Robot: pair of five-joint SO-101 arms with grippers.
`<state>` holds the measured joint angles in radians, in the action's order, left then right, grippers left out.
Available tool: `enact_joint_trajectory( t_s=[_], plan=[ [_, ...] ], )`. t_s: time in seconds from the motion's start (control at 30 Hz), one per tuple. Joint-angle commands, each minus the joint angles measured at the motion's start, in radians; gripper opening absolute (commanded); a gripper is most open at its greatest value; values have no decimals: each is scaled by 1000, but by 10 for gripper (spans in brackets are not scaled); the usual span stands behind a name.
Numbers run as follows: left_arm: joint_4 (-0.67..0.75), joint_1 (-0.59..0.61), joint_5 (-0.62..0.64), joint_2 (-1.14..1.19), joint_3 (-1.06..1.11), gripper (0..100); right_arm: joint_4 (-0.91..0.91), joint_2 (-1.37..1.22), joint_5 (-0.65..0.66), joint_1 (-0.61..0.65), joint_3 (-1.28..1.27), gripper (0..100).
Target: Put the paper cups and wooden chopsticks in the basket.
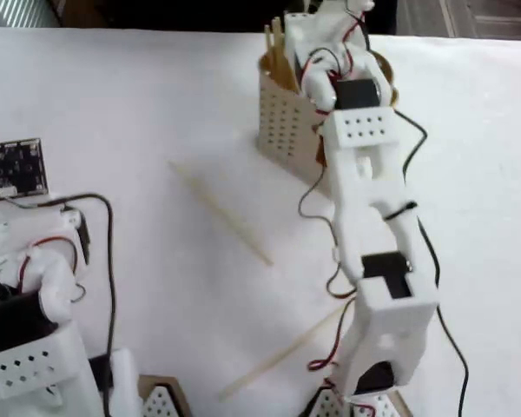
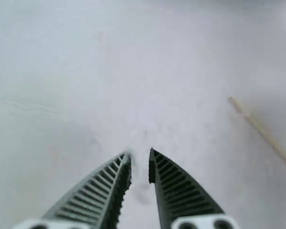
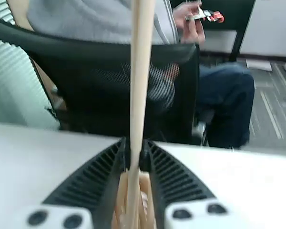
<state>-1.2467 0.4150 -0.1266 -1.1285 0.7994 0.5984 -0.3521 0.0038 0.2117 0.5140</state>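
Observation:
My right gripper (image 3: 135, 143) is shut on a wooden chopstick (image 3: 140, 71) that stands upright between its fingers. In the high view this gripper (image 1: 300, 35) hangs over the perforated basket (image 1: 278, 122) at the table's far side, where more chopsticks (image 1: 273, 39) stick up from a corner. Two other chopsticks lie on the table: one (image 1: 221, 213) slanted at the middle, one (image 1: 282, 354) near the front by the right arm's base. My left gripper (image 2: 140, 152) is down near the table, fingers almost together with nothing between them, and a chopstick (image 2: 262, 133) lies off to its side.
The left arm (image 1: 26, 295) is folded at the front left corner with a black cable (image 1: 111, 261) looping beside it. The right arm (image 1: 373, 217) stretches from the front to the basket. Behind the table a person sits in a black chair (image 3: 86, 71).

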Motion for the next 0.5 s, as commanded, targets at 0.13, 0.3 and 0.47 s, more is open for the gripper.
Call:
enact_joint_trajectory(
  t_s=[0.13, 0.3, 0.47],
  plan=[
    [21, 10, 6, -15, -6, 80, 44, 5, -5, -27, 9, 74],
    [21, 10, 6, -15, -6, 80, 186, 44, -5, -5, 31, 157],
    [21, 10, 6, -15, -6, 80, 259, 159, -5, -2, 32, 79]
  ],
)
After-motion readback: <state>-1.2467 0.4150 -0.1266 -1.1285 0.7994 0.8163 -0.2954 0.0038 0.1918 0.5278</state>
